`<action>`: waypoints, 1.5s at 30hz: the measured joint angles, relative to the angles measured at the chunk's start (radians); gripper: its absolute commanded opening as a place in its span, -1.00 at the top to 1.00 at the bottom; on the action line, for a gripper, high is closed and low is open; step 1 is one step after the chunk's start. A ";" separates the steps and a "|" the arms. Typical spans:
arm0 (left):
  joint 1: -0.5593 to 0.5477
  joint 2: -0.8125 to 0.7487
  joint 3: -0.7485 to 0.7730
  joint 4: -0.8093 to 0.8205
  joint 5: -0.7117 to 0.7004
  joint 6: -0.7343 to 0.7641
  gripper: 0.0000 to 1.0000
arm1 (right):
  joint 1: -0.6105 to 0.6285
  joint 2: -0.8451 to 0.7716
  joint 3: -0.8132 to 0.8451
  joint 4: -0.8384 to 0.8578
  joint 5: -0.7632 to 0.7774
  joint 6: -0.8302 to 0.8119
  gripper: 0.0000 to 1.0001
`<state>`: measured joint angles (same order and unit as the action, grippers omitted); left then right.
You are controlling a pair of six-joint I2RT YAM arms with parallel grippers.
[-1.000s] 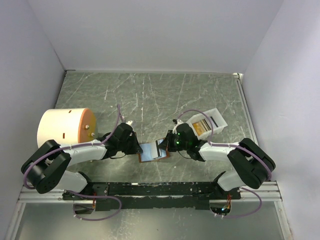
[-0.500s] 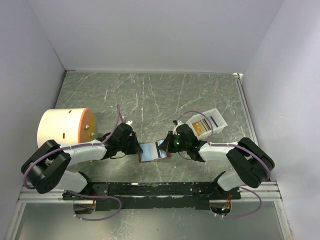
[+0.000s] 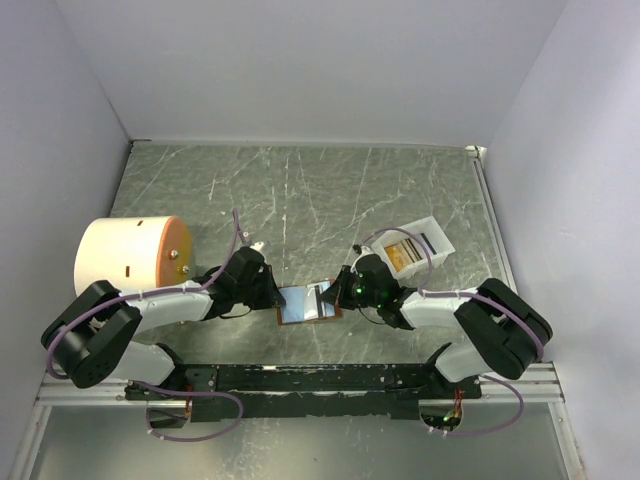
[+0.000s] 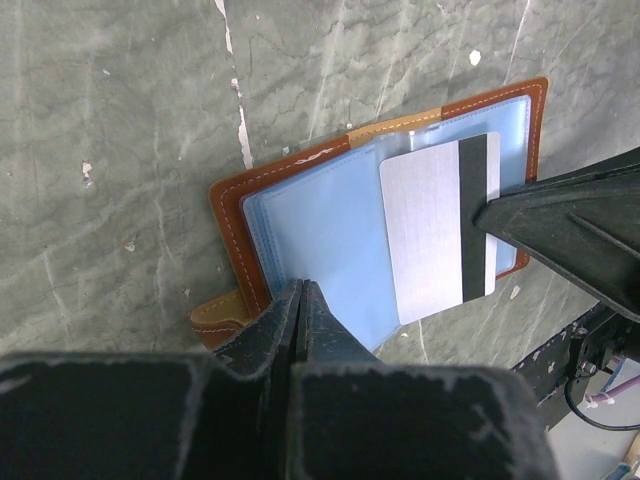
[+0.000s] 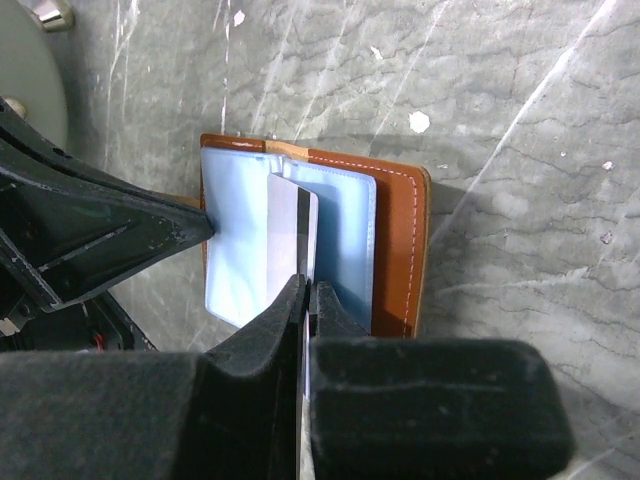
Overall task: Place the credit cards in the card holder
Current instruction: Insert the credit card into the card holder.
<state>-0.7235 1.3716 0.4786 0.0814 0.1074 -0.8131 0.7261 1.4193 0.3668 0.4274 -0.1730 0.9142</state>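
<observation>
The card holder, a brown wallet, lies open on the table and shows its light-blue lining. My right gripper is shut on a credit card, pale silver with a black stripe. It holds the card's striped edge over the lining in the wallet's right half. My left gripper is shut with nothing between the jaws. Its tips rest on the lining at the wallet's left edge. In the top view the two grippers meet over the wallet, the left one and the right one. Tan-orange cards lie in the white tray.
A white rectangular tray stands just behind the right arm. A cream cylinder with an orange face stands at the left beside the left arm. White walls close in the table on three sides.
The right gripper has shifted slightly lower and nearer with the card, which now lies flatter over the wallet. The left arm and wallet have stayed put.
</observation>
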 measured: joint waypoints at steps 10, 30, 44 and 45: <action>0.000 -0.001 -0.002 0.002 0.000 -0.004 0.86 | 0.002 0.020 -0.002 0.029 -0.003 0.011 1.00; 0.000 -0.022 -0.045 0.055 0.000 -0.022 0.87 | 0.007 0.033 0.014 0.047 0.017 0.000 1.00; 0.001 -0.022 -0.047 0.060 0.000 -0.025 0.87 | 0.011 0.019 0.021 0.039 0.034 -0.131 1.00; 0.001 -0.022 -0.047 0.060 0.000 -0.026 0.86 | 0.012 0.020 0.020 0.042 0.034 -0.130 1.00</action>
<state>-0.7223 1.3499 0.4313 0.1413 0.1078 -0.8387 0.7383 1.4391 0.3866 0.4698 -0.1394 0.7837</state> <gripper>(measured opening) 0.075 0.006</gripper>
